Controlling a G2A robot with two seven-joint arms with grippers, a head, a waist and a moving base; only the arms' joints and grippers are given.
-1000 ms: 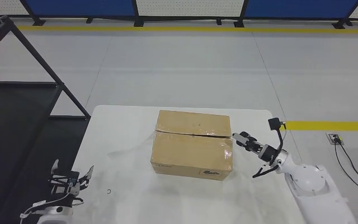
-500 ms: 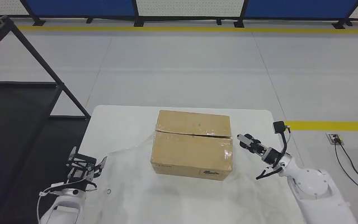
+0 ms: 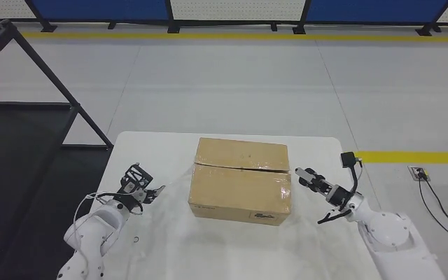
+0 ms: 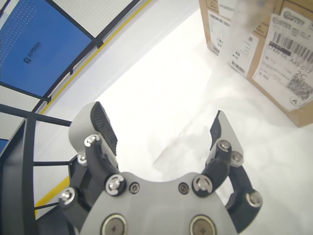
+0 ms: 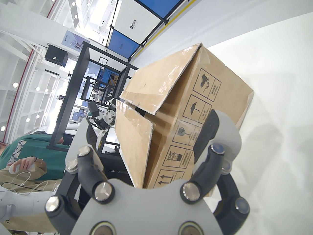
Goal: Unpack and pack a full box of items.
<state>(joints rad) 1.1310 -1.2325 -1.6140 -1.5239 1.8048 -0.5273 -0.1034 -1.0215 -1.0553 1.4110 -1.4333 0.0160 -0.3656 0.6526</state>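
The cardboard box (image 3: pixel 240 180) sits in the middle of the white desk (image 3: pixel 168 150), long side toward the robot. Its two top flaps meet along an open seam. From the right wrist view the flaps (image 5: pixel 156 91) are not flat: their edges stand a little apart at the near end of the box. Handling symbols are printed on that end, and white shipping labels (image 4: pixel 283 57) cover the opposite end, which faces the left arm.

The left end effector (image 3: pixel 140 187) hangs low over the desk near the box's labelled end, apart from it, with its fingers (image 4: pixel 102 121) spread wide and nothing between them. Something clear and crinkled, perhaps film (image 4: pixel 176 145), lies on the desk just under it.

The right end effector (image 3: pixel 302 172) is just beside the other end of the box, level with the seam. Its fingers (image 5: pixel 210 133) are spread too and grip nothing; whether one touches the cardboard, I cannot tell.

A small ring (image 3: pixel 135 240) lies on the desk close to the left arm. A black metal frame (image 3: pixel 49 84) stands on the floor beyond the desk's left side.
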